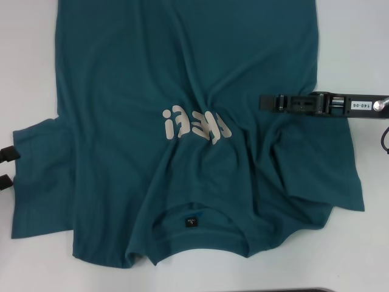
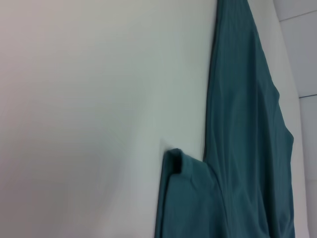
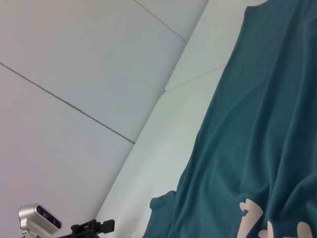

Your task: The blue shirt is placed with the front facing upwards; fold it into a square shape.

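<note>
The blue shirt (image 1: 182, 73) lies front up on the white table (image 1: 24, 61), its collar and dark label (image 1: 191, 222) nearest me and the pale lettering (image 1: 196, 126) in the middle. The cloth is wrinkled around the chest and the right sleeve. My left gripper (image 1: 6, 167) is open at the table's left edge, just beside the left sleeve (image 1: 42, 176) and apart from it. My right gripper (image 1: 262, 102) reaches in from the right, level with the lettering, over the shirt's right side. The left wrist view shows the sleeve (image 2: 188, 198) with one corner turned over.
Bare white table shows to the left (image 2: 74, 124) and right (image 1: 364, 55) of the shirt. The right wrist view shows the shirt (image 3: 257, 124), pale wall panels (image 3: 74, 59) beyond the table and my left gripper (image 3: 106, 225) far off.
</note>
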